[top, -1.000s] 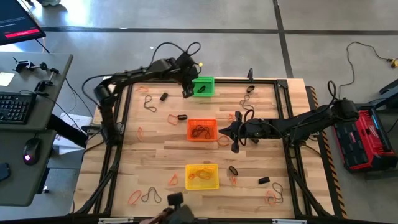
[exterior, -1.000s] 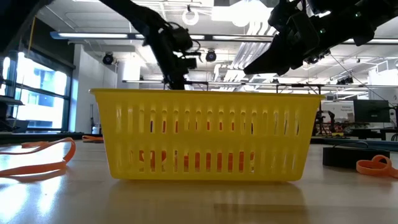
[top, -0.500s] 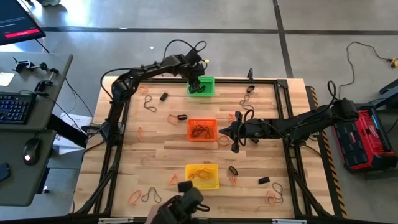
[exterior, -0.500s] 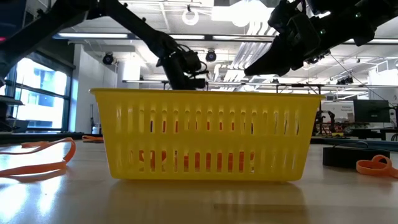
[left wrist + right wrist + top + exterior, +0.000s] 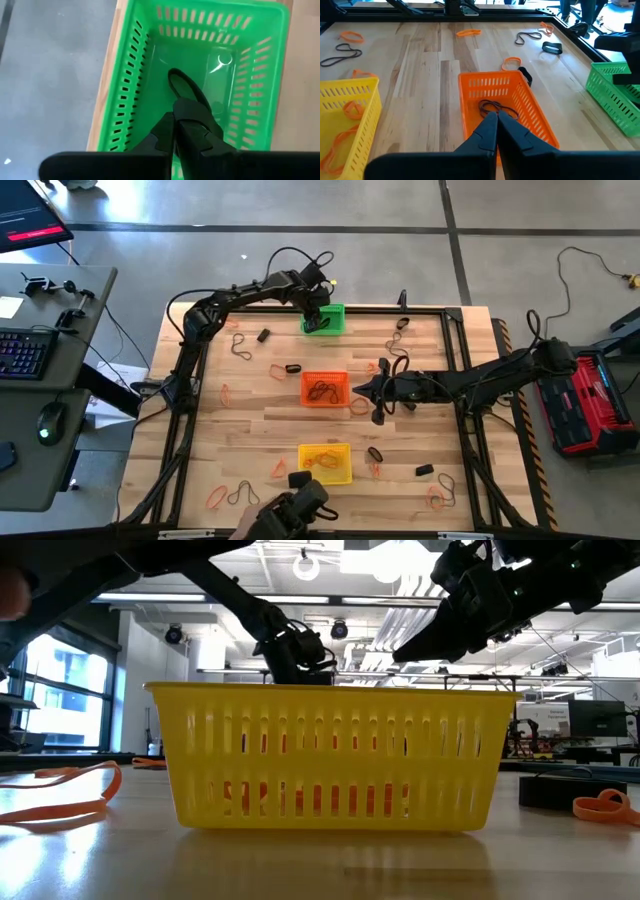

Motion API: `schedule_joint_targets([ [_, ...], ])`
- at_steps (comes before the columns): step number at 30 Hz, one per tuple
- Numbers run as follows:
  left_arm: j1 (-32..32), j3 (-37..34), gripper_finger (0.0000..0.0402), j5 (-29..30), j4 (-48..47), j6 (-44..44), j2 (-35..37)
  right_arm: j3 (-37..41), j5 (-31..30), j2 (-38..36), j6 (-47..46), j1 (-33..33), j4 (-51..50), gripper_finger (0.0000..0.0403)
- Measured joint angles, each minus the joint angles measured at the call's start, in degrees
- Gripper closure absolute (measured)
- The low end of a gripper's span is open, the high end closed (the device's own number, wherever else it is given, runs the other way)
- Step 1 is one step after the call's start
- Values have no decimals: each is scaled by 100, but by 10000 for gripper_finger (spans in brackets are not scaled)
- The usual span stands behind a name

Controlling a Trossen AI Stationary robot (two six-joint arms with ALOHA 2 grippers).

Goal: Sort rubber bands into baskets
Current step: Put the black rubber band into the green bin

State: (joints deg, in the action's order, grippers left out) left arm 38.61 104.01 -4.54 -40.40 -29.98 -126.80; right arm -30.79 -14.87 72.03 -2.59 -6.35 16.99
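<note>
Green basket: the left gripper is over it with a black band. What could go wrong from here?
1. The thick black band hangs at the fingertips of the left gripper, which look nearly shut; it might stick and lift out of the green basket again.
2. The basket sits at the table edge; a nudge could push it off.

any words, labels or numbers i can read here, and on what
No text can be read in any view.
Monitor beside the table, top left of the high view: red-lit screen, content too small to read.
Green basket, orange basket, yellow basket: no labels showing.
Red case right of the table: no marking legible.
</note>
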Motion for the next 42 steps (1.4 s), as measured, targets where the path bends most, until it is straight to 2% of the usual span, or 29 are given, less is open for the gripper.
schedule_joint_targets([
  [14, 0, -2, 297, 74, -52, -74, 2, 0, -3, 1, -17, 0, 0, 403],
  [18, 0, -2, 284, 244, -72, -79, 78, 0, -4, 2, -19, 0, 2, 403],
  [22, 4, -12, 304, 88, -102, -44, 232, 0, -15, 2, -145, 0, -5, 403],
  [26, 4, -13, 360, -339, 201, 90, 370, 2, -20, 2, -192, 0, -50, 403],
  [29, -22, -13, 395, -415, 353, 171, 387, 0, -102, 2, -193, 0, -70, 403],
  [42, -122, -15, 401, -989, 1156, 652, 387, 182, -151, 2, -170, 0, 126, 403],
])
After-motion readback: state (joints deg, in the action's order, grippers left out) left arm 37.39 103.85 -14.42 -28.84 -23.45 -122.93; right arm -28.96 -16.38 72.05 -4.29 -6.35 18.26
